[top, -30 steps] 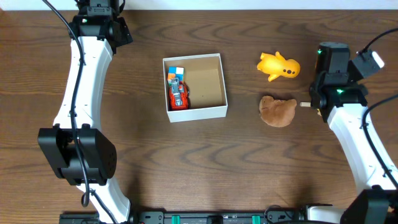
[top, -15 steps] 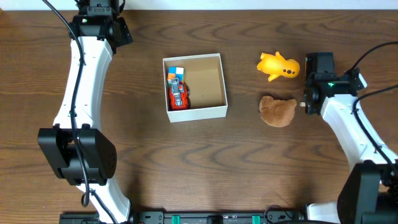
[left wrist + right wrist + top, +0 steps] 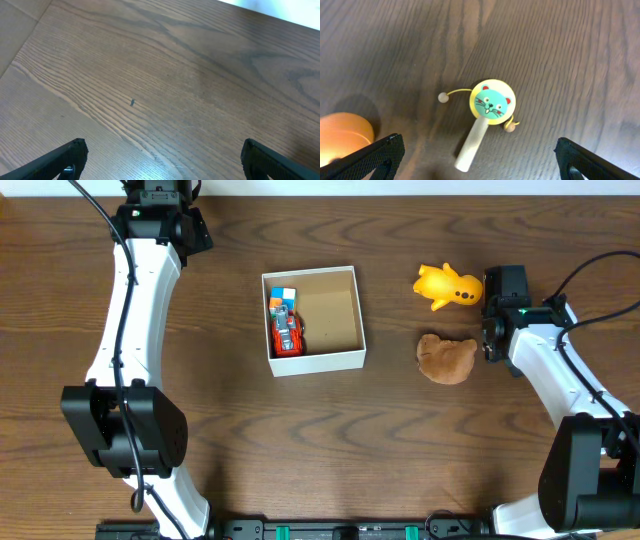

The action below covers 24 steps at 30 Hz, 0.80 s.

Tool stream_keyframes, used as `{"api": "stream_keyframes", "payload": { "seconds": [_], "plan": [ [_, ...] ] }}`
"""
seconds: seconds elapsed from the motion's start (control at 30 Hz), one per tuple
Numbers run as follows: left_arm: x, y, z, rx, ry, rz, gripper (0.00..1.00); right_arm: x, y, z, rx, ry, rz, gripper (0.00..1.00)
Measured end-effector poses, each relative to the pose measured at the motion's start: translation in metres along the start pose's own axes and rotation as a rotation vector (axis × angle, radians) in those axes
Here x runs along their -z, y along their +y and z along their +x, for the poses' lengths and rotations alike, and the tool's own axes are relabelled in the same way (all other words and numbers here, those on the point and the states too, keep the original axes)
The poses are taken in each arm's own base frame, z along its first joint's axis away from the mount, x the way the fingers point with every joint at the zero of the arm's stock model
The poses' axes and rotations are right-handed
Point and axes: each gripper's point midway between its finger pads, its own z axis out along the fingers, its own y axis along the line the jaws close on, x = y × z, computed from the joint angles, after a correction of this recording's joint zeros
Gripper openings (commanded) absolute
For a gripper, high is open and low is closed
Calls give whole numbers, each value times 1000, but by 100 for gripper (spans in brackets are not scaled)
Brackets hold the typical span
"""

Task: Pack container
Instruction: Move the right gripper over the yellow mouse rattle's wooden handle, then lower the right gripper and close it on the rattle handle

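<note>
Your container (image 3: 320, 362) sits mid-table: square, shallow, thin white walls, brown inside, with a red toy car (image 3: 288, 335) against its left wall. Left gripper (image 3: 162, 160), far left of the container: jaws wide apart, empty. Right gripper (image 3: 477, 156), right of the container: jaws wide apart above a cat-faced rattle (image 3: 492, 103), gripping nothing.

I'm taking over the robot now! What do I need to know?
The left gripper has its fingers open, empty, over bare table.
The right gripper has its fingers open, empty, above the cat-face rattle drum.
The container sits mid-table, with the red toy car already inside.
Left to pack: rattle drum, yellow toy, brown plush toy, all on the table right of the container.
</note>
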Motion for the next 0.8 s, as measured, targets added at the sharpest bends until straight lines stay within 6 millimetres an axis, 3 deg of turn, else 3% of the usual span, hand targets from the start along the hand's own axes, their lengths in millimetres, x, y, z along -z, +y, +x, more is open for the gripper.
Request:
{"api": "stream_keyframes", "payload": {
  "seconds": [0.23,0.6,0.8],
  "plan": [
    [0,0,0,0,0,0,98,-4,4,6,-222,43,-14,96],
    [0,0,0,0,0,0,98,-54,-13,35,-331,181,101,96],
    [0,0,0,0,0,0,98,-58,-13,42,-343,218,105,80]
  ]
}}
